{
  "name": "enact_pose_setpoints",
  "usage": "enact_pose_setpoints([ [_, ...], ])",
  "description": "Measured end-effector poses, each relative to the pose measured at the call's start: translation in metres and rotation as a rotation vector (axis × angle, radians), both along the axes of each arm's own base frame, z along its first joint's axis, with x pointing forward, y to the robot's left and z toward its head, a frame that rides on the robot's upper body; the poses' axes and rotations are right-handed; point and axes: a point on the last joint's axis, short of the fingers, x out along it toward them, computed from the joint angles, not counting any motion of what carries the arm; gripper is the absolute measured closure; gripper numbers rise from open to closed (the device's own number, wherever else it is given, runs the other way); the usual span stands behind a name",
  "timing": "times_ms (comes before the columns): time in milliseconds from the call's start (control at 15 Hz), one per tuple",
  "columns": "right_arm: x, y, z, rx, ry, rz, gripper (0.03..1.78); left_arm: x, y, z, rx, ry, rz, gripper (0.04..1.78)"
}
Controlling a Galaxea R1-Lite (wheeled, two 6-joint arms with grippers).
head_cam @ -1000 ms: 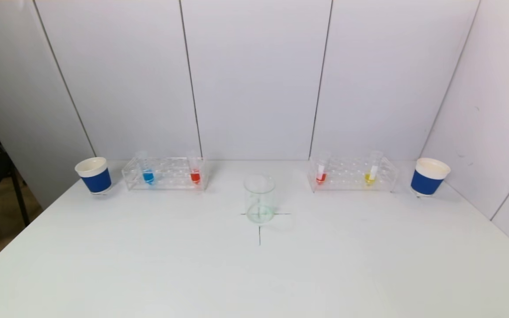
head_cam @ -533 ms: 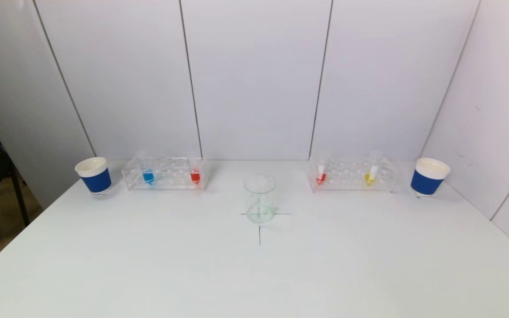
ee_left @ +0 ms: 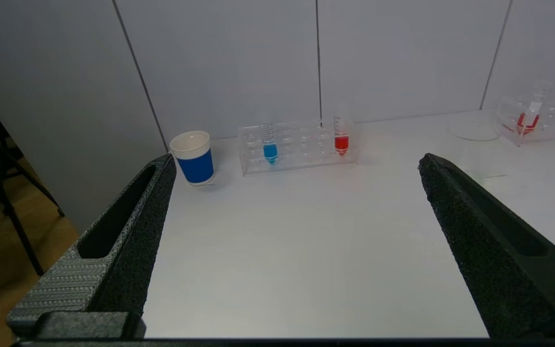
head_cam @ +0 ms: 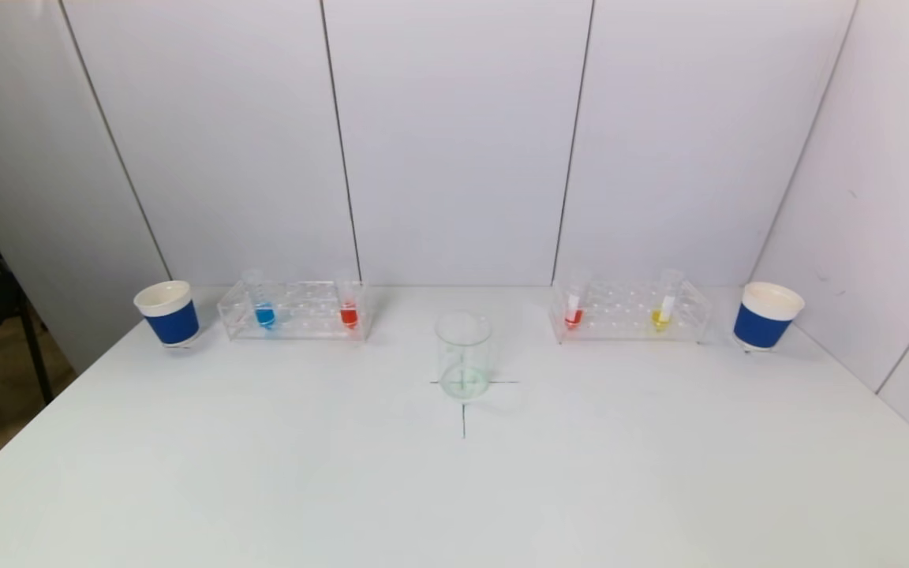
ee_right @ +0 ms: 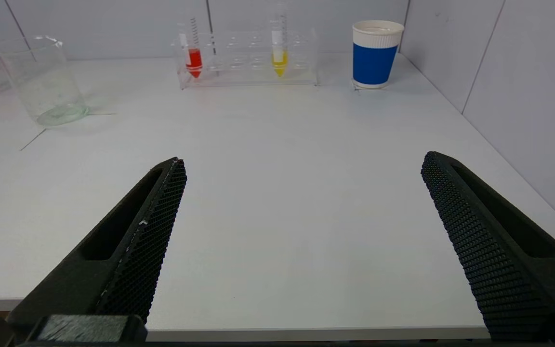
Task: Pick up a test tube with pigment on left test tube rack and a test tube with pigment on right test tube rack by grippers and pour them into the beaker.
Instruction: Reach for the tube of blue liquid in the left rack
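I see a white surface with a thin black cross mark drawn on it, and the clear glass beaker has a faint green tint at its base. My left rack is clear plastic; one tube in it shows blue pigment, another tube red. The right rack is clear too, with a red tube and a yellow tube, each bearing a white label. Both paper cups, left and right, are white with a blue band. The left gripper has black, grainy-textured jaws; the right gripper has black jaws with a fine honeycomb pattern. The wall panels are pale grey-white.
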Motion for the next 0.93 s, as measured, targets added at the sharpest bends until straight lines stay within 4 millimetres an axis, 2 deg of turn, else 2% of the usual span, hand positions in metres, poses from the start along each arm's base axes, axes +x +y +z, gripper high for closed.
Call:
enact_pose_setpoints([
  [200, 0.000, 0.000, 0.000, 0.000, 0.000, 0.000, 0.04, 0.034, 0.000, 0.023, 0.002, -0.004, -0.001, 0.06],
  [333, 0.000, 0.000, 0.000, 0.000, 0.000, 0.000, 0.04, 0.060, 0.000, 0.031, 0.001, 0.005, 0.000, 0.06],
  [933, 0.000, 0.000, 0.000, 0.000, 0.000, 0.000, 0.04, 0.185, -0.001, 0.015, -0.006, 0.097, -0.040, 0.06],
])
